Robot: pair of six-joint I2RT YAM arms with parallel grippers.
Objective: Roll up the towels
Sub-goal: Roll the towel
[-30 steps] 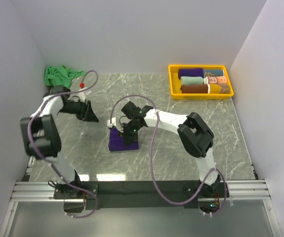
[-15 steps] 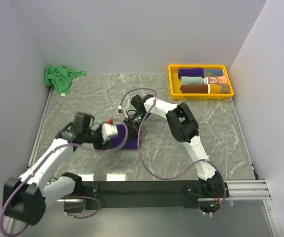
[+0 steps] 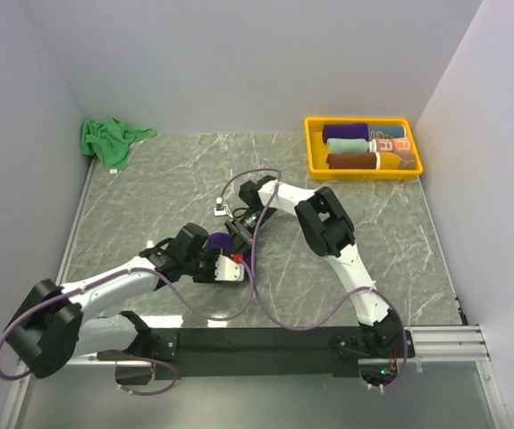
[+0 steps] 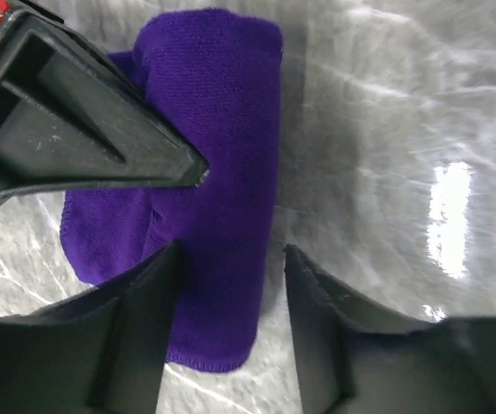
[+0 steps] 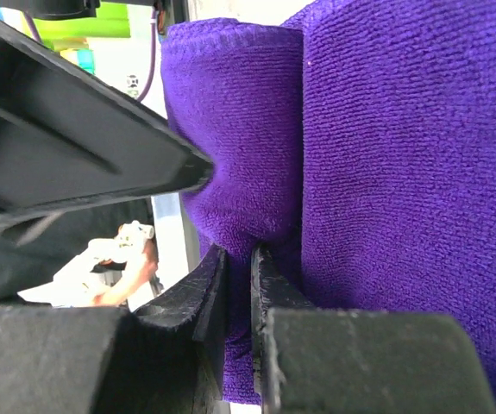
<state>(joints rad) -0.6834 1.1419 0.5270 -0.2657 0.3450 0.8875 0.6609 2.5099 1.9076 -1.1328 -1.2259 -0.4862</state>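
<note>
– The purple towel, where is it?
– In the middle of the bench, a bit toward the near edge. It is partly rolled up, with a fat roll on one side.
– Who has it?
– The right end effector is nearly shut and pinches a fold of it. The left end effector is wide, with one finger on each side of the roll. It is not squeezing.
– So what step is this?
– I think it is rolling another towel, and the roll is not finished.
– And next?
– My guess is the left one must close softly on the roll and hold it tight while the cloth turns over. If not, it may flop open.
– And the green towel?
– Bunched up in the far left corner, not rolled yet.
</note>
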